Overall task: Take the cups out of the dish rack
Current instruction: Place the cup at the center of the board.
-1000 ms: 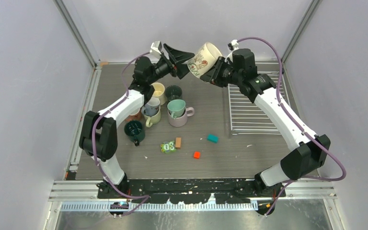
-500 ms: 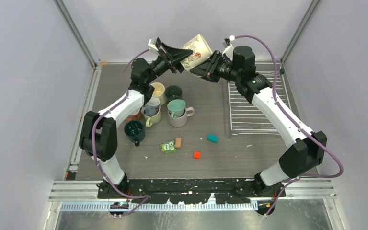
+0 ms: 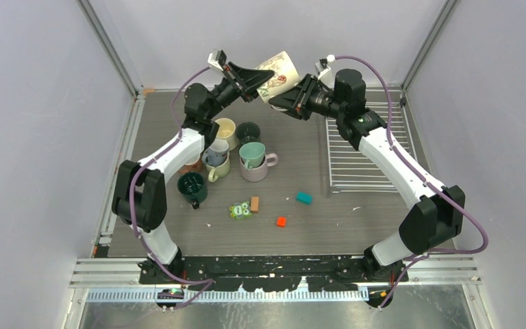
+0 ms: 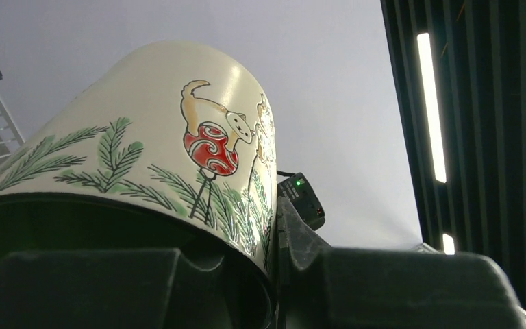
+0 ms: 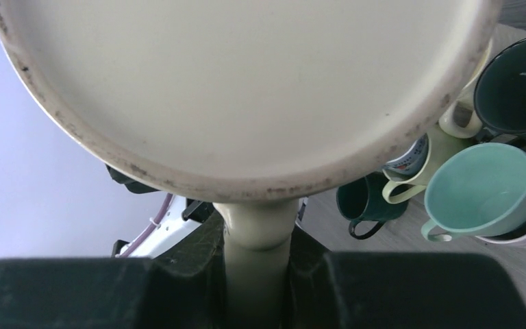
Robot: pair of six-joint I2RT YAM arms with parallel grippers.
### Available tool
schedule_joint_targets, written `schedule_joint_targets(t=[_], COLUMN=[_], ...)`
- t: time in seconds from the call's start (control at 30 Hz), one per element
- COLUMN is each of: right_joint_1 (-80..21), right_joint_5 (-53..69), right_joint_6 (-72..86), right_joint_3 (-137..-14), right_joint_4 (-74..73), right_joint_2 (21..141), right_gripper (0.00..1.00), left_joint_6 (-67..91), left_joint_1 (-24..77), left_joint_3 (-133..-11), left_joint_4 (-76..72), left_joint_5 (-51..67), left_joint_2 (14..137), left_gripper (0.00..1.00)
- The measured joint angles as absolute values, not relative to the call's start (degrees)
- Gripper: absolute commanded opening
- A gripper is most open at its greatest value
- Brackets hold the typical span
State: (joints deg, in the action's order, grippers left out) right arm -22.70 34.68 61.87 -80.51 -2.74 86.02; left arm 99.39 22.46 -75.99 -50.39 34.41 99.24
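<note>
A cream cup painted with pine sprigs and a cat hangs high over the back of the table, held between both arms. In the left wrist view the cup has its rim pinched by my left gripper, one finger inside and one outside, so it is shut on the wall. My right gripper is shut on the handle under the cup's base. From above, the left gripper and right gripper flank the cup. The dish rack lies at the right with no cups on it.
Several cups cluster at the left: cream, dark teal, light teal inside a mauve one, pale green, dark green. Small toy blocks, teal and red, lie in the middle.
My right gripper carried the cream cup left and slightly up toward the left arm. The left gripper, open a second ago, has closed on the cup's rim.
</note>
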Motion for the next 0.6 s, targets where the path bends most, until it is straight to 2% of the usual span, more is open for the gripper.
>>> schedule_joint_targets(t=[0.07, 0.1, 0.13, 0.23, 0.27, 0.33, 0.47, 0.6], right_joint_1=[-22.7, -22.7, -22.7, -22.8, -22.8, -22.7, -22.2, -22.2], right_joint_5=[35.1, 35.4, 35.6, 36.1, 35.9, 35.1, 34.1, 31.7], right_joint_6=[62.7, 62.8, 62.8, 62.8, 61.5, 60.1, 57.2, 54.0], right_joint_3=[-80.3, -80.1, -79.9, -79.6, -79.6, -79.2, -78.7, -77.4], right_joint_4=[-1.7, -0.9, -0.4, 0.5, 0.8, 1.4, 1.0, -2.4], right_joint_2=[86.0, 86.0, 86.0, 86.0, 86.0, 86.0, 85.6, 83.5], right_gripper=[0.02, 0.07, 0.16, 0.6, 0.71, 0.86, 0.97, 1.0], left_joint_6=[98.5, 98.1, 97.6, 96.0, 95.3, 93.9, 91.5, 89.0], left_joint_1=[22.5, 22.5, 22.5, 22.4, 22.4, 22.4, 22.4, 22.4], left_joint_3=[-76.0, -76.0, -76.0, -76.0, -76.2, -76.5, -76.7, -77.1], left_joint_4=[-50.3, -49.9, -49.4, -47.4, -46.3, -43.2, -38.3, -33.9], left_joint_5=[33.9, 33.9, 34.0, 34.0, 33.9, 35.1, 35.8, 36.3], left_joint_2=[98.6, 98.2, 97.9, 96.9, 96.6, 96.1, 96.0, 95.9], left_gripper=[0.0, 0.0, 0.0, 0.0, 0.0, 0.0, 0.0, 0.0])
